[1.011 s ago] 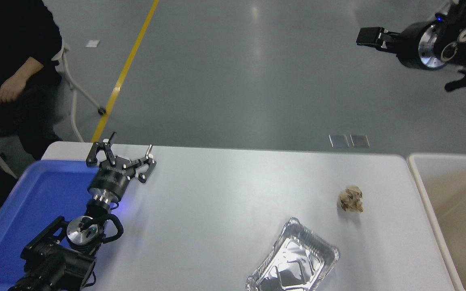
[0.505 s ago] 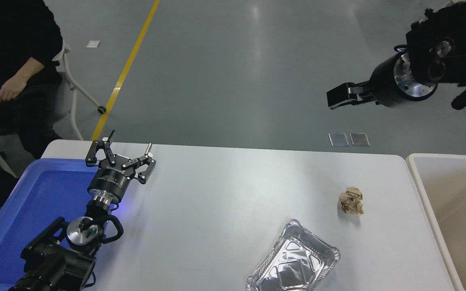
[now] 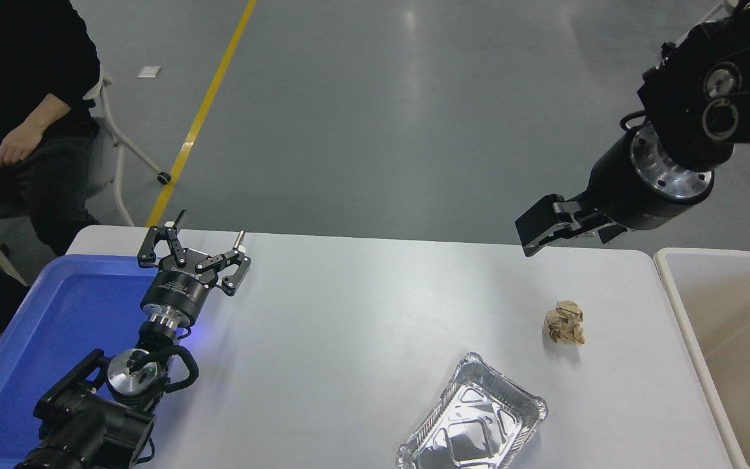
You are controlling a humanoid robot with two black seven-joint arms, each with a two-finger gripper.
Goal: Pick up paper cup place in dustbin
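Observation:
No paper cup shows anywhere in the head view. The beige dustbin (image 3: 726, 253) stands at the table's right end, and the part of its inside that shows holds nothing. My right gripper (image 3: 534, 229) hangs in the air over the table's far right edge, left of the dustbin and above and behind the crumpled brown paper ball (image 3: 564, 322). It is seen side-on and nothing shows in it. My left gripper (image 3: 209, 229) is parked at the lower left, open and empty, beside the blue tray (image 3: 56, 312).
A foil tray (image 3: 472, 417) lies at the table's front, right of centre. A person in dark clothes sits at the far left with a hand (image 3: 17, 144) on a knee. A white chair frame (image 3: 121, 137) stands beside the person.
My right arm has swung down and to the left, from high at the upper right to just over the table's far right edge. The left arm and the things on the table have not moved.

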